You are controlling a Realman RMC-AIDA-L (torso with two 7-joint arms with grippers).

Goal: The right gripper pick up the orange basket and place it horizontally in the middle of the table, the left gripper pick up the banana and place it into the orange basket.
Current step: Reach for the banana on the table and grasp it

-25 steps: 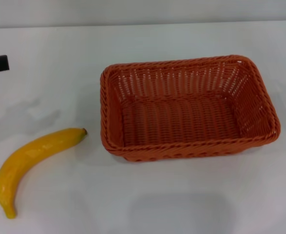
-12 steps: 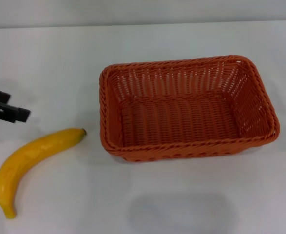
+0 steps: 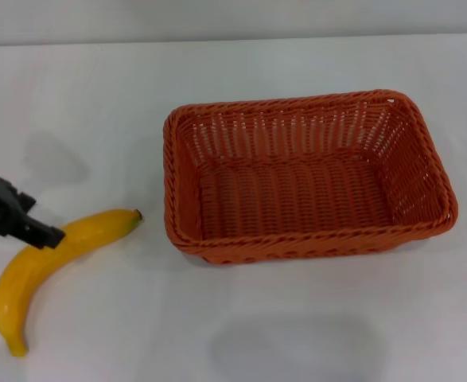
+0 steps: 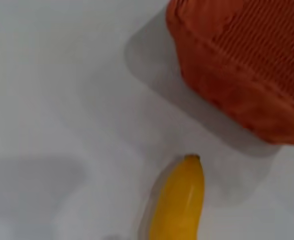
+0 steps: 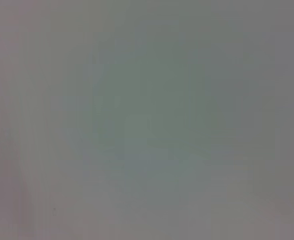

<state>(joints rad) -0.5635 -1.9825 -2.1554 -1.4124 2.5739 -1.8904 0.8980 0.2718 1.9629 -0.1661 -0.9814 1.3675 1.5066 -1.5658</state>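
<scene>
Orange basket (image 3: 309, 175) sits long side across mid-bench (image 3: 98, 95), empty; banana (image 3: 50, 267) lies flat just beside its left end, dark tip toward it, not touching; left pincer (image 3: 38, 232) is low over the banana's middle, fingers overlapping it in head view; it's open, not holding the banana; right pincer not in view. Risks, my read: curved, smooth skin, so an off-centre pinch could roll or swing it; a low carry could clip the basket's near rim. Nothing else on the bench blocks the path.
</scene>
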